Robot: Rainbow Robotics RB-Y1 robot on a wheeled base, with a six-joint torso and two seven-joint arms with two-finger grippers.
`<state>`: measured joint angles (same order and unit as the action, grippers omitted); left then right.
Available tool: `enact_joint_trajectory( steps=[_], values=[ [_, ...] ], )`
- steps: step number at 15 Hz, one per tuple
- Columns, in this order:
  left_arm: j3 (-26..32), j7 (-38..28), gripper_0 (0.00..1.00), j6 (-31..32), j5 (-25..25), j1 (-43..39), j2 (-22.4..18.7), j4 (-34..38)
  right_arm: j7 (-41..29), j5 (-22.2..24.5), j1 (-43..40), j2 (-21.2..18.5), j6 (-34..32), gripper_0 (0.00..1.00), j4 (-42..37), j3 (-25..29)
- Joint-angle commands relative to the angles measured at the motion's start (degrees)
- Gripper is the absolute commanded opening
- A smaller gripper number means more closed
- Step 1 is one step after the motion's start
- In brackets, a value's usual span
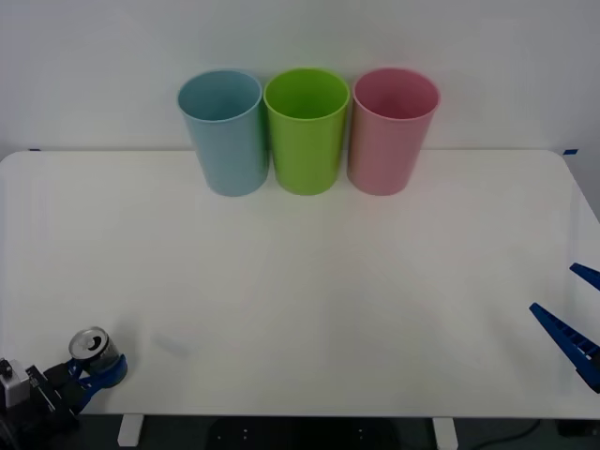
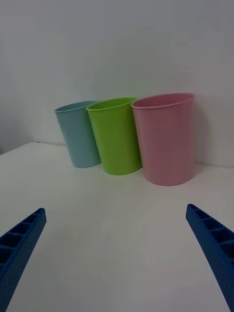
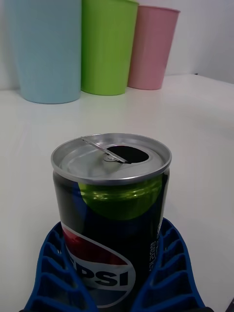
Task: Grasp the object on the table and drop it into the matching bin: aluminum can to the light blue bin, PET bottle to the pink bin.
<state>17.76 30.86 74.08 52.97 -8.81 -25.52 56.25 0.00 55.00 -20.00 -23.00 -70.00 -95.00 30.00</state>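
The aluminum can (image 1: 91,345) is a small dark Pepsi can (image 3: 112,195) with a shiny silver top and an open mouth. It is held upright above the front left corner of the white table (image 1: 309,281). My left gripper (image 1: 96,371) is shut on it, its blue ribbed fingers (image 3: 168,263) wrapped around the lower body. The light blue bin (image 1: 225,131) and the pink bin (image 1: 392,131) stand far off at the table's back edge. My right gripper (image 1: 574,309) hangs open and holds nothing at the table's right edge, facing the bins (image 2: 165,139).
A lime green bin (image 1: 306,131) stands between the light blue and pink ones, all three touching in a row against the white wall. Wide bare tabletop lies between the can and the bins.
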Motion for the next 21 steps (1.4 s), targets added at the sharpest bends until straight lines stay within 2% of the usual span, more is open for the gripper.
enact_joint_trajectory(
  steps=[1,10,13,17,21],
  values=[
    [0.0,-1.15,0.0,-2.97,-2.26,-0.07,0.04,2.28,0.0,0.0,0.0,0.0,0.0,1.0,0.0,0.0],
    [0.0,-5.02,0.0,-13.78,-8.68,-1.74,-0.05,11.69,0.0,0.0,0.0,0.0,0.0,1.0,0.0,0.0],
    [0.08,-6.43,0.0,-15.63,-10.96,-2.09,0.04,15.46,0.0,0.0,0.0,0.0,0.0,1.0,0.0,0.0],
    [0.17,-8.89,0.0,-19.32,-10.96,-0.86,0.04,20.21,0.0,0.0,0.0,0.0,0.0,1.0,0.0,0.0],
    [0.87,-17.59,0.0,-20.29,-6.48,4.68,0.04,22.85,0.0,0.0,0.0,0.0,0.0,1.0,0.0,0.0]
  ],
)
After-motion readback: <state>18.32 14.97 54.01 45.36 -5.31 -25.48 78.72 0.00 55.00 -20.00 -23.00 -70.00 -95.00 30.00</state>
